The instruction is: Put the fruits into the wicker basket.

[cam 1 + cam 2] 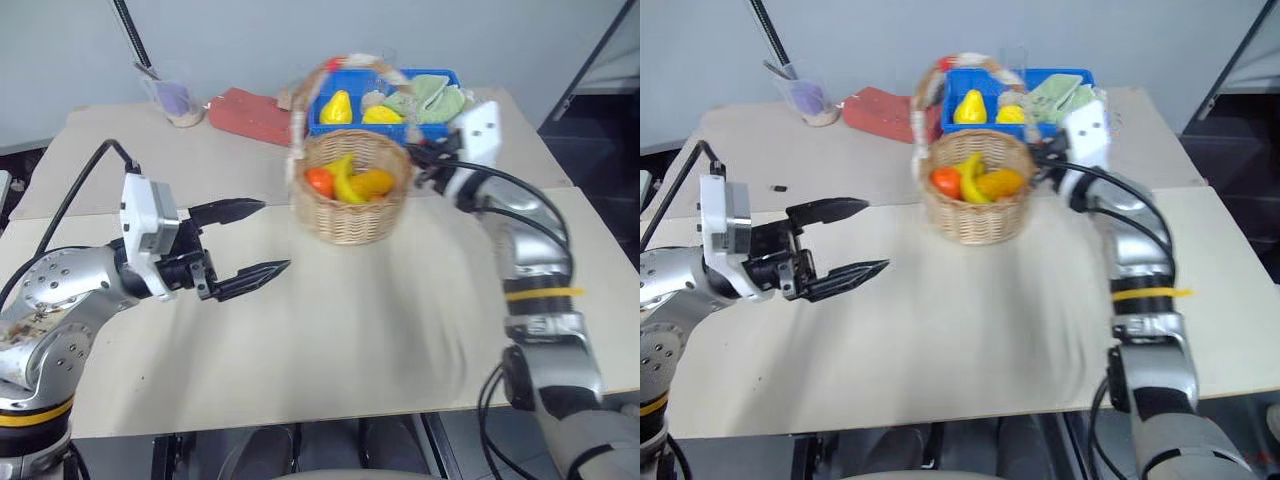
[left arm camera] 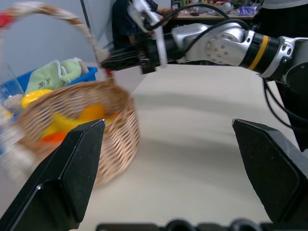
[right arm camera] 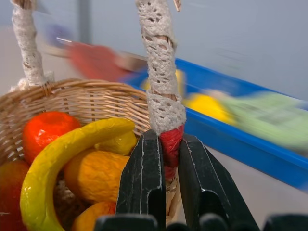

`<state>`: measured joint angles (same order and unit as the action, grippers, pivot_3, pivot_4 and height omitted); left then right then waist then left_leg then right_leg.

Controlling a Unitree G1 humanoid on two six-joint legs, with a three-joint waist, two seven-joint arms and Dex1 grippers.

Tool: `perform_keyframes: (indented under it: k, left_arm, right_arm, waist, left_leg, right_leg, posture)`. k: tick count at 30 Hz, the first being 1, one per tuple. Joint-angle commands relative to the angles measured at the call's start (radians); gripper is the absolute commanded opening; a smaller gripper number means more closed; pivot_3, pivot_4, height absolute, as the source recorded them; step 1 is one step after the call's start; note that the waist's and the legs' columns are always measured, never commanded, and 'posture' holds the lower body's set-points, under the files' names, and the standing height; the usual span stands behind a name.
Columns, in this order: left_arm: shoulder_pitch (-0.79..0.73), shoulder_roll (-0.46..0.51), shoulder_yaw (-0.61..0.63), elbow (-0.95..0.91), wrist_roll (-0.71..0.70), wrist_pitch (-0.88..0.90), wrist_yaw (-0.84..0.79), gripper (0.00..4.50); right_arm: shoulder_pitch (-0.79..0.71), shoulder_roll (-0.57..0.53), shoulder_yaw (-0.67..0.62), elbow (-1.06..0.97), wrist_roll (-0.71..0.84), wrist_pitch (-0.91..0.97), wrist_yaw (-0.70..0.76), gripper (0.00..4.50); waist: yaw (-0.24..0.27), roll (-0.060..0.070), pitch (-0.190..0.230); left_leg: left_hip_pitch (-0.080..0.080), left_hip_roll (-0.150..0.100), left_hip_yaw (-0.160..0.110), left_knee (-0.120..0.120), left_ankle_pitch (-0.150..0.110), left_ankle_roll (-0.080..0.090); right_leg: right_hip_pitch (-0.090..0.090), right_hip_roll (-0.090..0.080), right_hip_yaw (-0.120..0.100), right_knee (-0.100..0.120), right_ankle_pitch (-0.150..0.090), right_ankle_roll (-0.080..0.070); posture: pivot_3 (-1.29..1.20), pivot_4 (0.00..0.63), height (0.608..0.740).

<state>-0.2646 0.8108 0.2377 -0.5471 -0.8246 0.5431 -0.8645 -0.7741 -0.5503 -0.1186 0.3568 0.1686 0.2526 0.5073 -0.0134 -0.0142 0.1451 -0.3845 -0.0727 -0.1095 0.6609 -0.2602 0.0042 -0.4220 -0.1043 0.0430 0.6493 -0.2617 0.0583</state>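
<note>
Wicker basket (image 1: 350, 200) motion-blurred

You had a beige table (image 1: 300, 350) set against a pale grey wall (image 1: 300, 40), with dark floor (image 1: 600, 150) to the table's right.

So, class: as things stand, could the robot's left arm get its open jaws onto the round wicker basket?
Probably yes. The left gripper hangs open and empty, pointing toward the round wicker basket across bare beige tabletop. Nothing stands between them, though the right gripper is already shut on the handle's base.
</note>
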Motion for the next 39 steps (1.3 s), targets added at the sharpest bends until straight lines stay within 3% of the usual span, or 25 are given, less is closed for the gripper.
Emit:
perform_keyframes:
  k: [1, 6, 8, 16, 20, 26, 31, 39]
  left_arm:
    - [-0.016, -0.003, 0.001, 0.004, 0.010, -0.020, -0.009, 4.50]
    - [-0.032, -0.012, -0.010, 0.017, 0.018, -0.020, -0.015, 4.50]
    - [-0.035, -0.014, -0.011, 0.019, 0.022, -0.020, -0.017, 4.50]
    - [0.018, -0.002, 0.009, 0.017, 0.073, -0.023, -0.006, 4.50]
    - [0.108, 0.022, 0.086, 0.038, 0.170, -0.052, 0.035, 4.50]
    - [0.399, 0.103, 0.250, 0.053, 0.294, -0.015, 0.024, 4.50]
    - [0.560, 0.103, 0.333, 0.076, 0.357, -0.029, 0.000, 4.50]
    - [0.586, 0.087, 0.373, 0.075, 0.348, -0.021, -0.008, 4.50]
  right_arm:
    - [0.018, -0.055, -0.069, -0.014, -0.007, -0.031, -0.030, 0.06]
    - [0.052, -0.059, -0.123, -0.025, 0.034, 0.008, -0.049, 0.06]
    - [0.052, -0.056, -0.126, -0.034, 0.041, 0.019, -0.053, 1.13]
    - [0.117, -0.127, -0.145, -0.182, 0.096, 0.128, 0.015, 3.80]
    - [0.220, -0.237, -0.181, -0.299, 0.162, 0.204, 0.140, 3.80]
    - [0.404, -0.409, -0.143, -0.479, 0.264, 0.255, 0.432, 3.80]
    - [0.448, -0.459, -0.070, -0.494, 0.241, 0.234, 0.536, 3.80]
    - [0.435, -0.474, -0.036, -0.451, 0.217, 0.217, 0.599, 3.80]
  waist:
    - [-0.002, 0.000, 0.000]
    - [-0.013, 0.001, 0.000]
    - [-0.014, 0.001, 0.000]
    - [-0.006, 0.001, 0.000]
    - [0.000, 0.001, 0.000]
    - [-0.007, 0.002, -0.001]
    - [0.000, 0.002, -0.001]
    - [0.025, 0.002, -0.001]
  left_leg:
    - [0.000, 0.000, 0.001, 0.000, 0.000, 0.000]
    - [0.001, 0.002, 0.002, 0.000, 0.000, 0.001]
    - [0.001, 0.002, 0.002, 0.000, 0.000, 0.001]
    - [0.001, 0.002, 0.002, 0.000, 0.000, 0.001]
    - [0.001, 0.002, 0.002, 0.000, -0.003, 0.006]
    - [0.003, 0.004, 0.003, 0.000, -0.006, 0.011]
    - [0.005, 0.005, 0.004, 0.000, -0.007, 0.012]
    - [0.004, 0.002, 0.004, 0.000, -0.007, 0.011]
  right_leg:
    - [0.000, 0.000, 0.001, 0.000, 0.000, 0.000]
    - [0.000, 0.003, 0.002, 0.000, 0.000, -0.001]
    - [0.000, 0.003, 0.002, 0.000, 0.000, -0.001]
    - [0.000, 0.002, 0.002, 0.000, 0.000, 0.000]
    - [0.000, 0.002, 0.002, 0.000, 0.000, 0.000]
    - [0.002, 0.003, 0.002, -0.001, 0.000, -0.001]
    - [0.004, 0.003, 0.002, -0.002, 0.000, -0.001]
    - [0.004, -0.003, -0.001, -0.003, 0.001, -0.001]
  posture:
    - [0.00, 0.150, 0.740]
    - [0.00, 0.150, 0.740]
    - [0.00, 0.150, 0.740]
    - [0.00, 0.150, 0.740]
    - [0.00, 0.150, 0.740]
    - [0.00, 0.150, 0.740]
    - [0.00, 0.150, 0.740]
    - [0.00, 0.150, 0.740]
